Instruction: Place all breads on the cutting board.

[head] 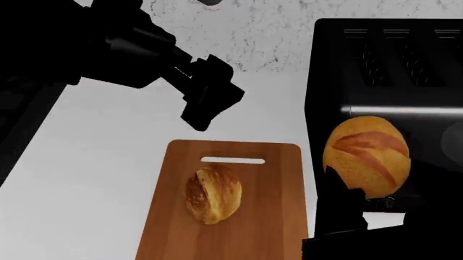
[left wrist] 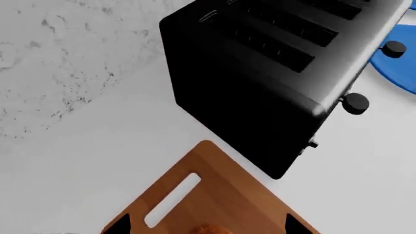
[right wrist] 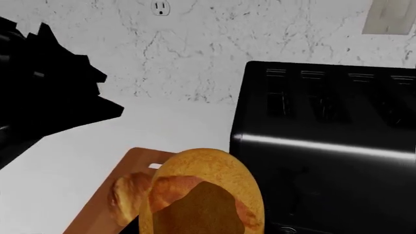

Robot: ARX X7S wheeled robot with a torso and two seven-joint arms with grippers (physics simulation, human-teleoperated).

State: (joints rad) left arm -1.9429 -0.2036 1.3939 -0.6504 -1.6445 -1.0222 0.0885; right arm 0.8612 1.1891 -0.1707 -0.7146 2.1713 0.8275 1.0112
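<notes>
The smaller round roll (head: 213,193) lies on the wooden cutting board (head: 268,216), just below its slot handle. My left gripper (head: 206,108) hovers open and empty above the board's handle end. In the left wrist view its dark fingertips (left wrist: 117,226) stand wide apart over the board (left wrist: 221,195), with the roll's top (left wrist: 208,230) between them below. My right gripper (head: 354,189) is shut on the larger oval loaf (head: 367,156) and holds it raised just right of the board, in front of the toaster. The loaf (right wrist: 201,195) fills the right wrist view, with the roll (right wrist: 130,197) and board (right wrist: 123,163) behind it.
A big black toaster (head: 383,70) stands right of the board, close to the raised loaf. A round blue plate (left wrist: 400,68) lies beyond the toaster. A marbled wall (right wrist: 195,58) with an outlet (right wrist: 160,7) backs the white counter (head: 108,162).
</notes>
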